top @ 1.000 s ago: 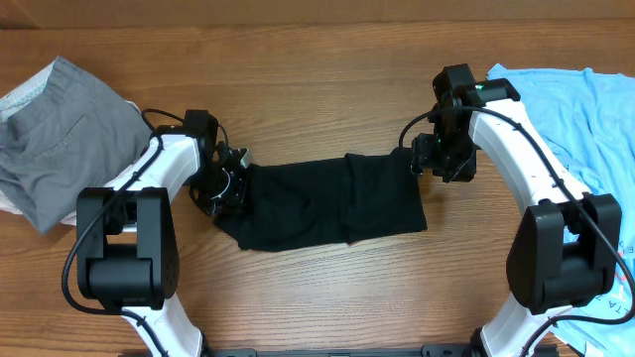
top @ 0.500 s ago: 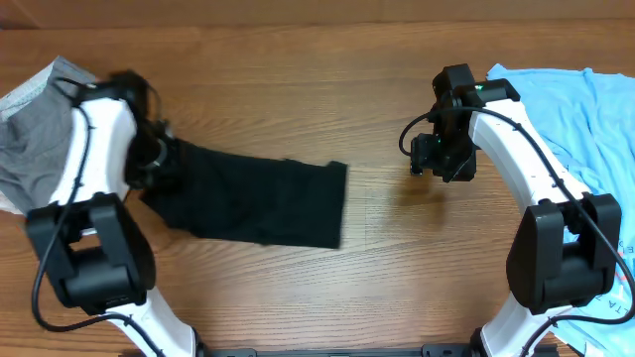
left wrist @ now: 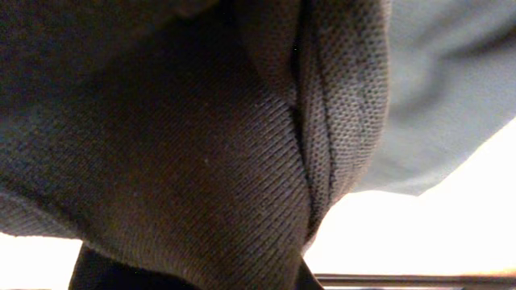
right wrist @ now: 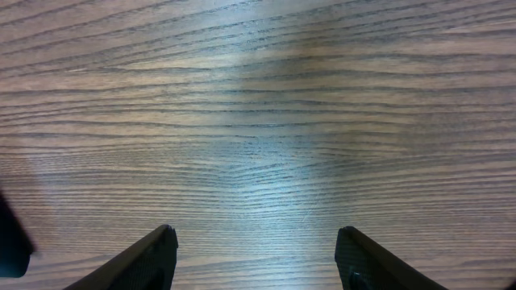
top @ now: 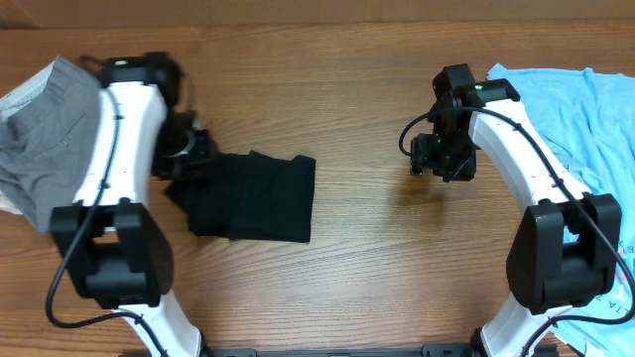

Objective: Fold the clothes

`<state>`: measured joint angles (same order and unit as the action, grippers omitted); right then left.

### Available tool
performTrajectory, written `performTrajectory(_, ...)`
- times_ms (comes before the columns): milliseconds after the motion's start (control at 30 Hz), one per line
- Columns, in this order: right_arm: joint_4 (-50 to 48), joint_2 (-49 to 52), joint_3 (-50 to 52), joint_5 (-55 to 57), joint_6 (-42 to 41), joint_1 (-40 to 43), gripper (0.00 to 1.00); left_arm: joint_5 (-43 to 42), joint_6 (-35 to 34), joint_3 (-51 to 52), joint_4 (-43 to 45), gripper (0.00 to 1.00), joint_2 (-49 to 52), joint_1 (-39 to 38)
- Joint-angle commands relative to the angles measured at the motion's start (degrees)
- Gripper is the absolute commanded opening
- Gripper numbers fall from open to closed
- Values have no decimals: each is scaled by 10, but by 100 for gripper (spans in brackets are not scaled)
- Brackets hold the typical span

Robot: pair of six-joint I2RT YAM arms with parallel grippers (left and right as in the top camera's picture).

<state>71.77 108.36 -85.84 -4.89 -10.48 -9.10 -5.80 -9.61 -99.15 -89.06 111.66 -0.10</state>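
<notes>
A black garment [top: 253, 195] lies folded on the wooden table, left of centre. My left gripper [top: 185, 157] is at its left end, shut on the black garment, whose dark knit fabric [left wrist: 201, 161] fills the left wrist view and hides the fingers. My right gripper [top: 437, 159] is open and empty over bare wood at the right; its two fingertips [right wrist: 254, 250] show with only table between them.
A grey garment [top: 50, 139] lies crumpled at the far left edge. A light blue garment [top: 585, 129] is spread at the far right. The wooden table [top: 357, 89] shows bare between the two arms.
My left gripper has dragged the black garment leftwards and then bunched it shorter, its right edge now near the table's left-centre. The right gripper stayed in place, open.
</notes>
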Motion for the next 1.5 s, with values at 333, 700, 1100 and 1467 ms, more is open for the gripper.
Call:
performTrajectory(333, 3, -16, 1, 5, 5, -2, 67, 25, -63, -3, 52, 19, 5, -220)
performTrajectory(700, 8, -16, 1, 3, 5, -2, 67, 27, -79, -3, 58, 34, 5, -243)
performTrajectory(1100, 4, -16, 1, -302, 214, -20, 65, 25, -90, -33, 77, 35, -84, -119)
performTrajectory(1467, -120, -16, 1, -229, 133, -234, 66, -31, -45, -20, 67, 66, -45, 3)
